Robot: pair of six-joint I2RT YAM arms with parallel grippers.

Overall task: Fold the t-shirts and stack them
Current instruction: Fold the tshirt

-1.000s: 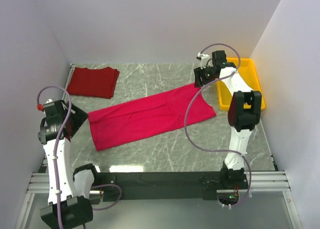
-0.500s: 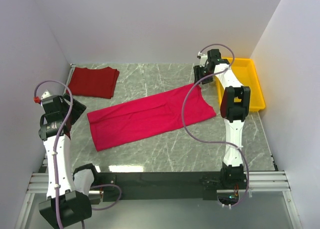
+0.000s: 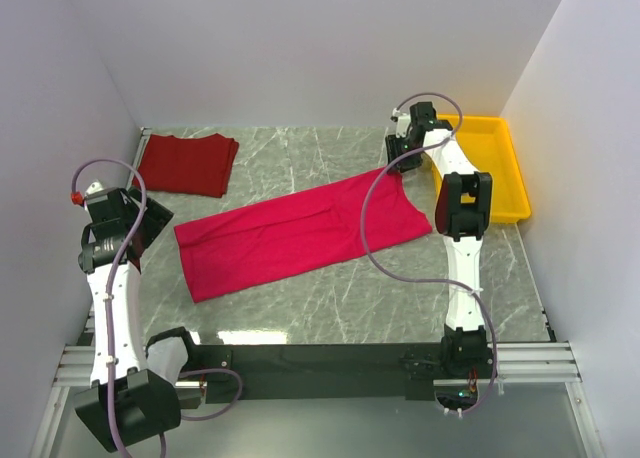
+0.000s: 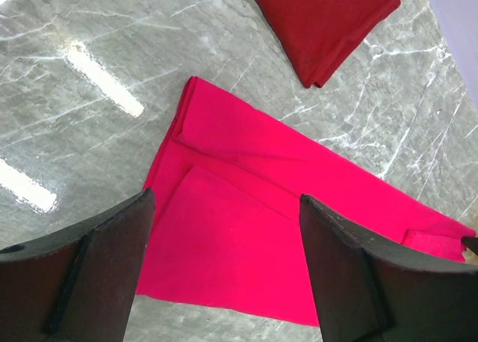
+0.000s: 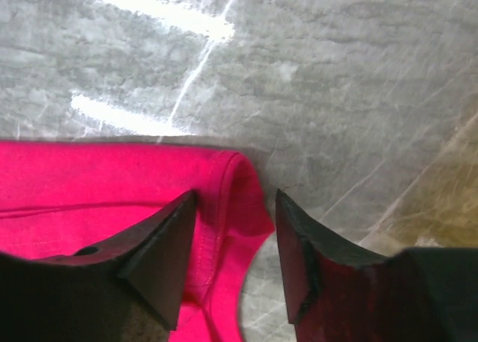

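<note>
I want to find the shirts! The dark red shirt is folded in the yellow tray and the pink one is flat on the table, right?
No. The dark red shirt is folded, but on the table, far left, not in the yellow tray. The pink one is flat on the table. The top external view shows it.

Lab test cell, 3 white walls point(image 3: 300, 48) (marbled tabletop point(image 3: 350, 298))

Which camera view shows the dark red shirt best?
The top external view: the dark red shirt lies whole there, folded, at the far left corner of the table. The left wrist view catches only a part of it, cut by the picture's top edge. The right wrist view does not show it.
</note>
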